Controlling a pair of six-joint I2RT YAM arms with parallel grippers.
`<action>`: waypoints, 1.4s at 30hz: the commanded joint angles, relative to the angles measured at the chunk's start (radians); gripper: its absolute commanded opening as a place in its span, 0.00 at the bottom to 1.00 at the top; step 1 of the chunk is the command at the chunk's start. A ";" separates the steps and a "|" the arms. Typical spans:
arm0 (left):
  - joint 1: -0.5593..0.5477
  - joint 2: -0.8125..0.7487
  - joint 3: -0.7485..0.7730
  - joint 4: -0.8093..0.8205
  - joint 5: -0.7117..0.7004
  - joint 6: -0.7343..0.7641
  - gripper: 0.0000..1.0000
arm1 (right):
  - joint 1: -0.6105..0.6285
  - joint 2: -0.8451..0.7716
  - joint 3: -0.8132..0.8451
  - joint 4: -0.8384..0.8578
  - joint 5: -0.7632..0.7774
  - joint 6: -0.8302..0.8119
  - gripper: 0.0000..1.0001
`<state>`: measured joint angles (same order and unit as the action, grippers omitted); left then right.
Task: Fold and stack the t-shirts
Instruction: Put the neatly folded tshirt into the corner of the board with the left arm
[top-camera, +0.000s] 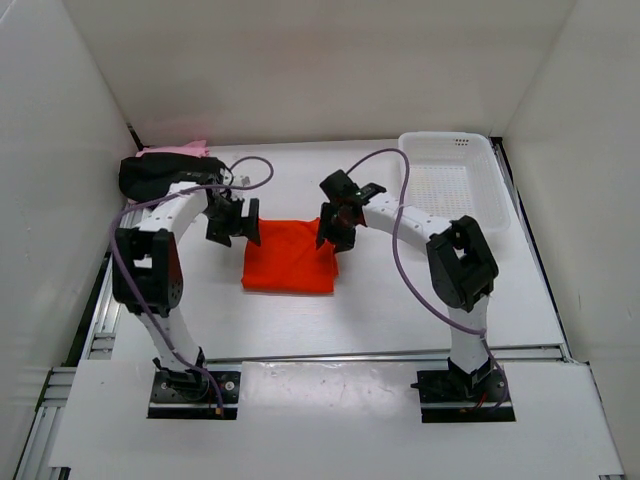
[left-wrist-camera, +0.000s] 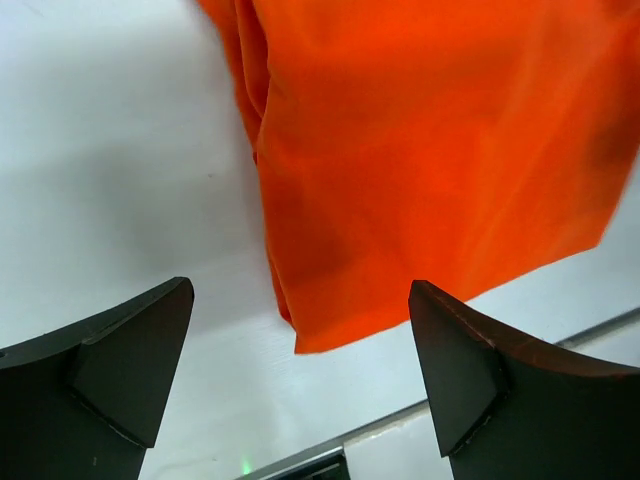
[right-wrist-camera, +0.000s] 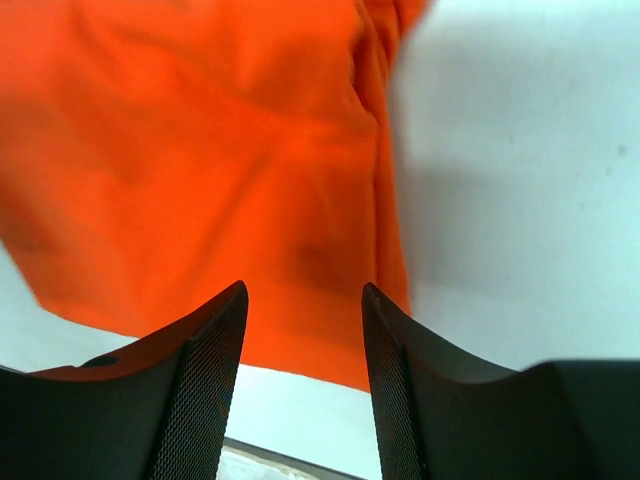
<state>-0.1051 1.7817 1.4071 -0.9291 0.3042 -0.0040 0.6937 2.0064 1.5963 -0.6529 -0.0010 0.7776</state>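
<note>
**Orange t-shirt (top-camera: 288, 258) folded on the table (top-camera: 380, 310), between both claws**

Top view: the shirt lies between the left claw (top-camera: 232, 222) and the right claw (top-camera: 335, 225). The black t-shirt (top-camera: 150, 175) and pink t-shirt (top-camera: 180, 148) lie bunched beyond the left claw, on its outer side. The white mesh basket (top-camera: 455, 140) stands outboard of the right claw, its perforated floor showing. Left wrist view: the left claw (left-wrist-camera: 300, 290) is spread wide, with a shirt corner just ahead. Right wrist view: the right claw (right-wrist-camera: 304, 290) has a narrower gap and grips nothing; the shirt edge lies ahead.
</note>
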 joint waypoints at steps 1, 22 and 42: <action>-0.002 0.071 -0.048 -0.001 0.070 0.004 1.00 | 0.007 -0.029 -0.059 -0.013 -0.014 0.009 0.54; -0.002 0.257 0.070 -0.023 0.198 0.004 0.10 | 0.017 -0.027 -0.167 0.085 -0.054 0.089 0.52; -0.004 0.447 0.689 0.189 -0.921 0.004 0.10 | -0.002 -0.169 -0.165 -0.108 0.148 -0.012 0.54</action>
<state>-0.1143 2.2246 1.9888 -0.8513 -0.4046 0.0006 0.6979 1.8664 1.4284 -0.7265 0.1204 0.7876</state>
